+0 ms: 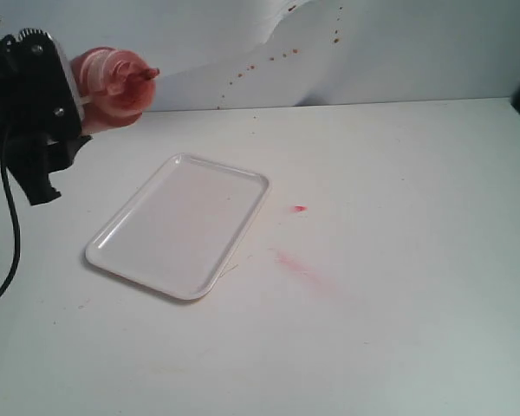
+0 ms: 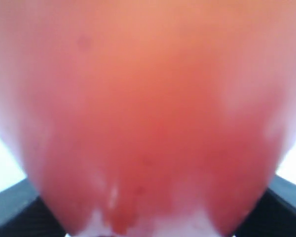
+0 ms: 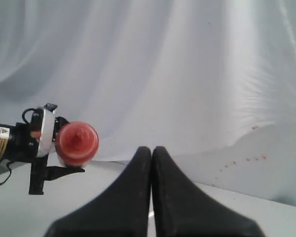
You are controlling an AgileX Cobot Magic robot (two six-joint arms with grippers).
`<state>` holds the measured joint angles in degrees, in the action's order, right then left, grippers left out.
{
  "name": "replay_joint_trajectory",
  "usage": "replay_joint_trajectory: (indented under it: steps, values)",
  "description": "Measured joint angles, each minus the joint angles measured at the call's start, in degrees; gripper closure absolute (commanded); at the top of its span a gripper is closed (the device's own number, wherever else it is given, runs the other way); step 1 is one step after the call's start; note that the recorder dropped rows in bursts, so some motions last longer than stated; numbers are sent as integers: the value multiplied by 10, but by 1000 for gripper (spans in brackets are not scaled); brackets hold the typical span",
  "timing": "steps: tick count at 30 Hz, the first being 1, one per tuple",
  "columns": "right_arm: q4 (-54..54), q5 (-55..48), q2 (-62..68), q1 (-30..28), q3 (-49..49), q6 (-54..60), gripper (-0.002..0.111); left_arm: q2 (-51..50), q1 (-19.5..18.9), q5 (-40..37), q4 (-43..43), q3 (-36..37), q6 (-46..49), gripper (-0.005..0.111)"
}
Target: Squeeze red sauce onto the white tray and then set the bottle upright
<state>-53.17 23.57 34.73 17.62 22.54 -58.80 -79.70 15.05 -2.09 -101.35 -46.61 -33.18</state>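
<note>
A white table (image 1: pixel 399 329) takes up the whole foreground, its matte top lit softly and evenly. Behind it hangs a white cloth (image 1: pixel 416 43), draped in long loose folds that come down to the table's far edge. Small brownish-red specks (image 1: pixel 274 57) dot the cloth in a rising curve near the middle. On the tabletop, a little right of center, lies 1 faint pink smear (image 1: pixel 299 269), slanting toward the near side.
</note>
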Motion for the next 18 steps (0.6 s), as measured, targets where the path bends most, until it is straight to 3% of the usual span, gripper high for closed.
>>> replay_joint_trajectory:
  steps: [3,9,18]
  values:
    - [-69,6,139,8,133,-68,108,0,-2,-60,6,9,57,107]
    - [-133,-2,313,10,279,-107,108,0,-2,-69,8,10,120,107]
    - [-405,-74,480,11,338,-206,104,-5,3,-96,9,10,213,107]
